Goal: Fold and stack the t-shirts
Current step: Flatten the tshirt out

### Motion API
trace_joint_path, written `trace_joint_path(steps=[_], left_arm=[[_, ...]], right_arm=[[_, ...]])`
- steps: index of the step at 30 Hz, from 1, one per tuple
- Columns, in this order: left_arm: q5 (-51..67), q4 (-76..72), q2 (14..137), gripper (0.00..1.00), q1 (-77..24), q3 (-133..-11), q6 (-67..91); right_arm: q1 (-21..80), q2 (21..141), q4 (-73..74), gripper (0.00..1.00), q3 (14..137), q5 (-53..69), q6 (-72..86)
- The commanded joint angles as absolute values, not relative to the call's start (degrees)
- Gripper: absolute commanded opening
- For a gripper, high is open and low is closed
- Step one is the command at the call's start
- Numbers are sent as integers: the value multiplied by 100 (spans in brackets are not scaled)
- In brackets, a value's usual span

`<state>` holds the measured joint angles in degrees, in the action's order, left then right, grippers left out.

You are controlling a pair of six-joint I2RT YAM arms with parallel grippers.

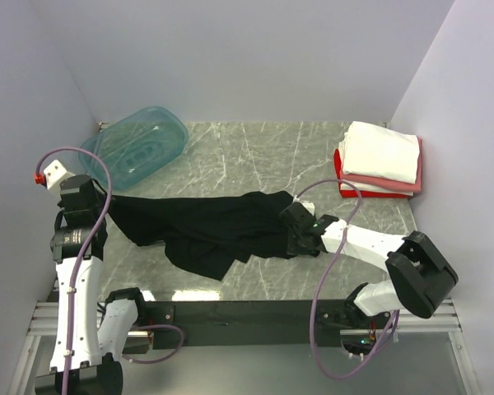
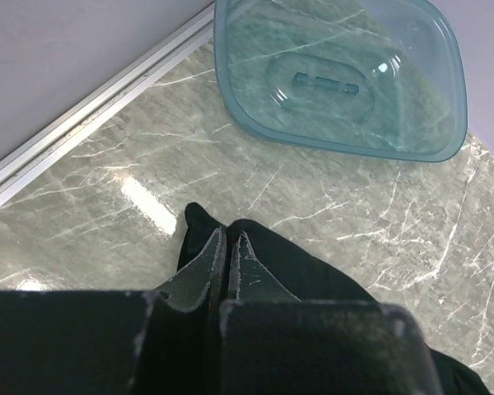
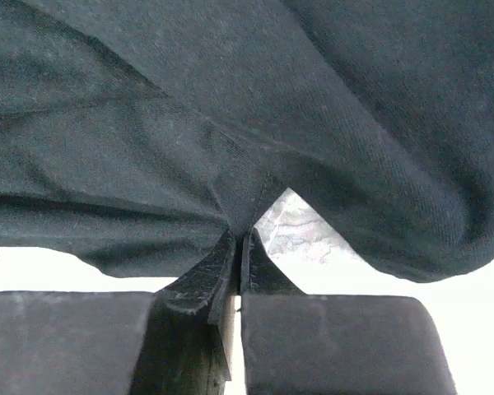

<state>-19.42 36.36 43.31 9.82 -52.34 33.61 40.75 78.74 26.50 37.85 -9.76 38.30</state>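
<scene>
Jaws on both arms were pressed together, each pair pinching the large black cloth t-shirt (image 1: 206, 230). The left jaws nipped a pointed corner of it at the desk's left side. The right jaws held a fold at its right end, with cloth draping over and past them. Between the two pairs the shirt lay stretched across the grey marble-patterned desk (image 1: 255, 156), its middle bunched and sagging toward the near edge. Farther back on the left, a translucent teal plastic tub (image 1: 136, 148) sat in the corner, just beyond the shirt's left end and not touching it. At the far right lay a stack: a folded white t-shirt (image 1: 383, 152) on a pink one (image 1: 399, 183) on another white one on a red one (image 1: 342, 185).
</scene>
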Motion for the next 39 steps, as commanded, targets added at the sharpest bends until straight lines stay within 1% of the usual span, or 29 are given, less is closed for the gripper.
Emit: trace_joint_path(steps=[1, 6, 8, 10, 13, 14, 18, 19, 20, 21, 22, 23, 26, 30, 33, 35, 39], left_arm=[[-2065, 3595, 4245, 1, 1028, -5335, 3217], [-2092, 3647, 4210, 1, 1037, -5414, 3208], [-2092, 3639, 4210, 1, 1037, -5423, 3208], [-2066, 3621, 4210, 1, 1037, -5405, 3208], [-1995, 3595, 4245, 1, 1028, -5344, 3217], [-1978, 3603, 4263, 1, 1037, -5326, 3217], [-2021, 3603, 4271, 0, 1037, -5300, 3155], [-2030, 3604, 4271, 1, 1028, -5291, 3147], [-2013, 3612, 4289, 1, 1028, -5308, 3138], [-1995, 3621, 4298, 1, 1037, -5309, 3138], [-1986, 3621, 4289, 0, 1028, -5309, 3138], [-1995, 3621, 4306, 1, 1037, -5317, 3138], [-1995, 3595, 4307, 0, 1037, -5291, 3129], [-1951, 3560, 4342, 1, 1028, -5247, 3129], [-1934, 3551, 4368, 1, 1028, -5221, 3129], [-1934, 3551, 4359, 1, 1037, -5221, 3120], [-1951, 3568, 4351, 1, 1037, -5229, 3103]], right_arm=[[4140, 7718, 2829, 0, 3849, -1168, 3894], [4157, 6515, 4031, 0, 4306, -1731, 3920], [4131, 6093, 4288, 0, 4604, -1880, 3850], [4113, 5977, 4517, 0, 4894, -2012, 3771], [3833, 6178, 4334, 6, 5088, -2004, 3481], [3623, 6414, 4263, 11, 5115, -1891, 3315], [3026, 6995, 3421, 20, 5141, -1452, 2971], [2928, 7100, 3358, 25, 5211, -1442, 2936], [2883, 7267, 3340, 34, 5282, -1476, 2927], [2839, 7329, 3444, 37, 5352, -1624, 2927], [2848, 7356, 3498, 40, 5448, -1661, 2935], [2848, 7287, 3515, 46, 5441, -1661, 2936], [2856, 6945, 3515, 55, 5239, -1722, 2988], [2839, 6549, 3525, 57, 4887, -1644, 3067], [2848, 6337, 3271, 57, 4527, -1205, 3120], [2822, 6372, 3121, 58, 4325, -1151, 3164], [2707, 6661, 2866, 58, 4350, -915, 3094]])
